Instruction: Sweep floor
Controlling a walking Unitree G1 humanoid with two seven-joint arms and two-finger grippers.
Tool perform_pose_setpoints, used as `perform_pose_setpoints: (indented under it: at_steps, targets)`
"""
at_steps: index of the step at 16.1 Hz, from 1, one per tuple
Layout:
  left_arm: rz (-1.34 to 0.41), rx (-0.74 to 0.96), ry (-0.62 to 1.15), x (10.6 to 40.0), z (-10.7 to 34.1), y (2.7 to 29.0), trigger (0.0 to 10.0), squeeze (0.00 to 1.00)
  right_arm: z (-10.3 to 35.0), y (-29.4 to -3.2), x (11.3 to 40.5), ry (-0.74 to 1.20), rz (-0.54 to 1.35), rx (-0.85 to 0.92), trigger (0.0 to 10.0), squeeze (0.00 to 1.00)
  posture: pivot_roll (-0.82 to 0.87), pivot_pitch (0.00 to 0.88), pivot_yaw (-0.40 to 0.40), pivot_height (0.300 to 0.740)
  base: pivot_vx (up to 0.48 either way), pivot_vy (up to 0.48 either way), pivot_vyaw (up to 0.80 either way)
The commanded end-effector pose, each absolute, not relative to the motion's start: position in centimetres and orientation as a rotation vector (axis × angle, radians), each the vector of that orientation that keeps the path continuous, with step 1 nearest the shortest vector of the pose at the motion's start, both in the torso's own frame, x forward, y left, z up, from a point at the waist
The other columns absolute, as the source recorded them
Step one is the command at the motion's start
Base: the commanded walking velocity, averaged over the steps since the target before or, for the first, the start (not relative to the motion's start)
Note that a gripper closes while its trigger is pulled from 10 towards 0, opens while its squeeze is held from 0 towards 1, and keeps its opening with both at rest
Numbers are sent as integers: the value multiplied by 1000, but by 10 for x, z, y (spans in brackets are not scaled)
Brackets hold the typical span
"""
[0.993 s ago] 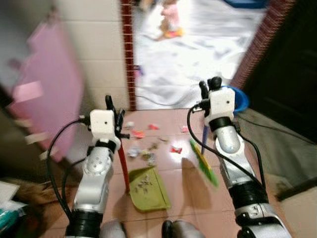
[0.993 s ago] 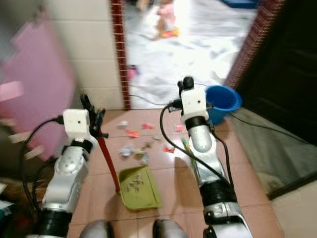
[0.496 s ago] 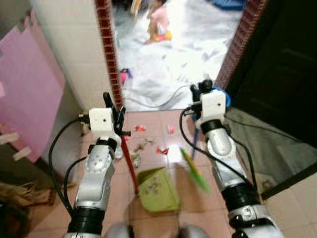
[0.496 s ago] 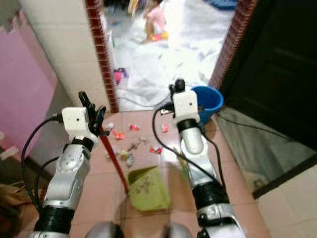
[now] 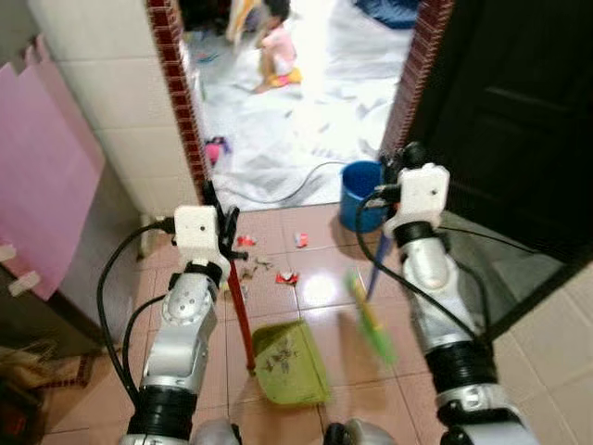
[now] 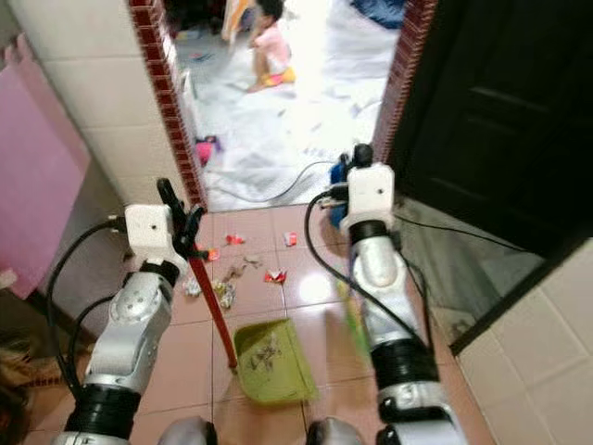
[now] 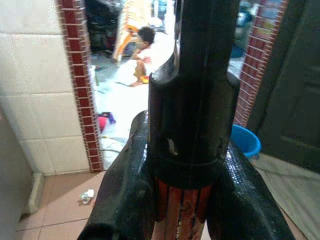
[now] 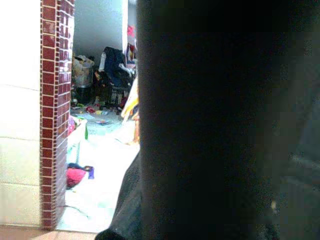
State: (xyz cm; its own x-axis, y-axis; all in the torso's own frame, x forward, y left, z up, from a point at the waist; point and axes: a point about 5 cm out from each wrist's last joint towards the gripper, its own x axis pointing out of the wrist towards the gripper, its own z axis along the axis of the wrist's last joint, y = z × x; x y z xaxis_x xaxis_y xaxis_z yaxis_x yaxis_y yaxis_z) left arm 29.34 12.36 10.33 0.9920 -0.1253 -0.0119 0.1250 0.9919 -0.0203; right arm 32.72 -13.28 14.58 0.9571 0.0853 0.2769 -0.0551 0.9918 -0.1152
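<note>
While clamped on the red dustpan handle [image 5: 239,306], left end effector [image 5: 220,222] steadies the green dustpan [image 5: 292,362]; right end effector [image 5: 408,158] grips the broom [image 5: 371,320]. Mid-sweep. Next: draw scattered litter [image 5: 269,269] into the pan.

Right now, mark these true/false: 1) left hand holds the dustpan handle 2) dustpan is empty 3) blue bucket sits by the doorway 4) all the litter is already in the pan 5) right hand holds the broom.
1) True. The left hand is shut on the red handle of the green dustpan.
2) False. Bits of debris already lie in the pan.
3) True. The blue bucket stands at the doorway, beside the dark door.
4) False. Scraps of litter lie on the tiles ahead of the pan.
5) True. The right hand grips the blue pole of the broom, whose green head is blurred.
</note>
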Motion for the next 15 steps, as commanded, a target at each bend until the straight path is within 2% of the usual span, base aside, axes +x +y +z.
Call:
perform_pose_setpoints:
  at_steps: [1, 6, 10, 12, 15]
  targets:
    - [-146, 10, -14, 294, 110, 121, 10000, 0, 157, -136, 329, -317, 45, -69, 10000, 0, 23, 0, 18, 740, 0, 0, 0]
    - [-128, 83, -11, 289, 107, 130, 10000, 0, 142, -152, 323, -252, -33, -36, 10000, 0, 22, 0, 30, 740, 0, 0, 0]
    - [-119, 137, -40, 294, 114, 138, 10000, 0, 134, -155, 321, -215, -38, -64, 10000, 0, 48, 0, -25, 740, 0, 0, 0]
    - [-129, 121, -46, 290, 115, 143, 10000, 0, 130, -155, 318, -203, -34, -79, 10000, 0, 45, 0, -13, 740, 0, 0, 0]
    - [-142, 64, -23, 283, 108, 145, 10000, 0, 127, -160, 316, -200, -54, -82, 10000, 0, 31, 0, 21, 740, 0, 0, -673]
